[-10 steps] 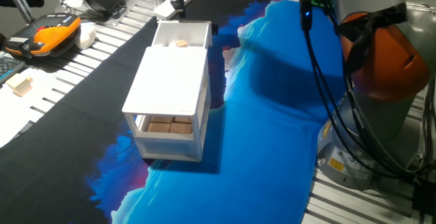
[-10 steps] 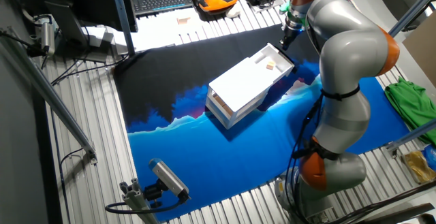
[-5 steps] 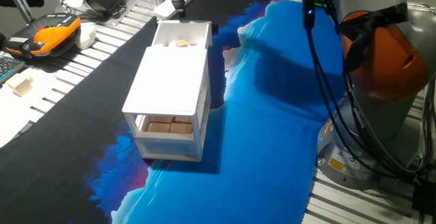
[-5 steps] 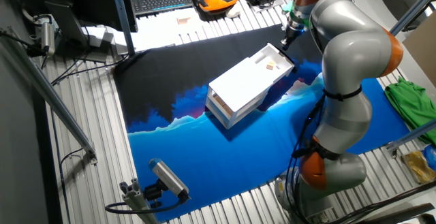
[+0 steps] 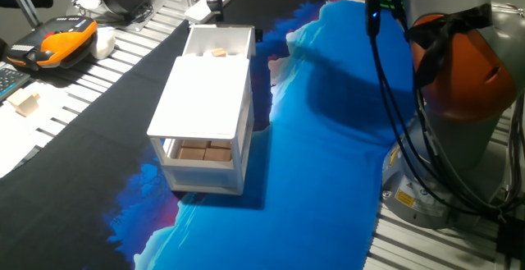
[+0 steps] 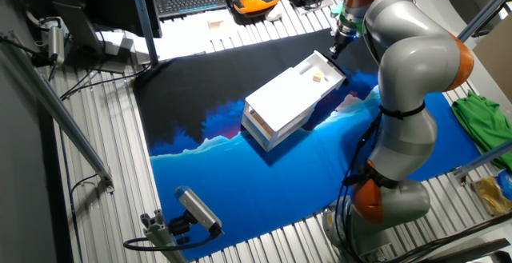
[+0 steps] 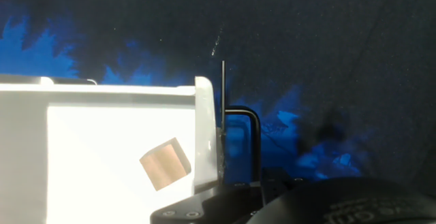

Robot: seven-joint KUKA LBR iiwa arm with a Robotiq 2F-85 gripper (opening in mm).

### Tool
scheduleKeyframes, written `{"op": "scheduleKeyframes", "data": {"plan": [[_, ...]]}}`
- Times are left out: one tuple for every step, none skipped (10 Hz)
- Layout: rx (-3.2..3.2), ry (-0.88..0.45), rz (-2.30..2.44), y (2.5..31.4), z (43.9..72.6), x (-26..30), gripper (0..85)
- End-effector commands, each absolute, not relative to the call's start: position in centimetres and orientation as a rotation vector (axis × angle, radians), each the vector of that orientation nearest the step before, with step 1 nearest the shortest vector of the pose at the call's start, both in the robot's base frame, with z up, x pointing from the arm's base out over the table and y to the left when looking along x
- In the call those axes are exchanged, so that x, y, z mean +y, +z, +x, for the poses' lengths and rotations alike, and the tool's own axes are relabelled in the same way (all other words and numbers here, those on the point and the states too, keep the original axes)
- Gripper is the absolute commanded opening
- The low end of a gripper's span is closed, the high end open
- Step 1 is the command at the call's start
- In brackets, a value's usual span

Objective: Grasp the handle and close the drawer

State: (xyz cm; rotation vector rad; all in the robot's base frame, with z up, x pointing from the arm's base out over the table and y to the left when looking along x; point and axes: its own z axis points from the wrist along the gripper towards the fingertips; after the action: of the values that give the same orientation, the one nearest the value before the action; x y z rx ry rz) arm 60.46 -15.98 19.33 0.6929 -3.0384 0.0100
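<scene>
We see the gripper at top centre, above the open drawer; its finger state we cannot tell.

Robotics lab, slatted aluminium table, keyboard; orange pendant, probably a controller, mounted camera

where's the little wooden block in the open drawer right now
In the hand view the wooden block lies alone on the drawer floor, near the front wall that carries the black handle. In one fixed view it sits beyond the cabinet top.
</scene>
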Motion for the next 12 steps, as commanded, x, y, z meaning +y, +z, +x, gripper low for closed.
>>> {"op": "scheduleKeyframes", "data": {"plan": [[-3.038, 0.01, 0.693, 19.33, 60.46, -15.99, 0.0], [-3.04, 0.007, 0.693, 19.33, 60.46, -15.99, 0.0], [-3.039, 0.012, 0.693, 19.33, 60.46, -15.99, 0.0], [-3.041, 0.009, 0.694, 19.33, 60.46, -15.99, 0.0], [-3.043, 0.011, 0.694, 19.33, 60.46, -15.99, 0.0], [-3.044, 0.013, 0.692, 19.33, 60.46, -15.99, 0.0], [-3.049, 0.018, 0.666, 19.33, 60.46, -15.99, 0.0], [-3.066, 0.01, 0.565, 19.33, 60.46, -15.99, 0.0], [-3.101, -0.044, 0.243, 19.33, 60.46, -15.99, 0.0], [-3.086, -0.12, -0.246, 19.33, 60.46, -15.99, 0.0], [-3.038, -0.175, -0.642, 19.33, 60.46, -15.99, 0.0], [-3.012, -0.152, -0.887, 19.33, 60.46, -15.99, 0.0]]}}
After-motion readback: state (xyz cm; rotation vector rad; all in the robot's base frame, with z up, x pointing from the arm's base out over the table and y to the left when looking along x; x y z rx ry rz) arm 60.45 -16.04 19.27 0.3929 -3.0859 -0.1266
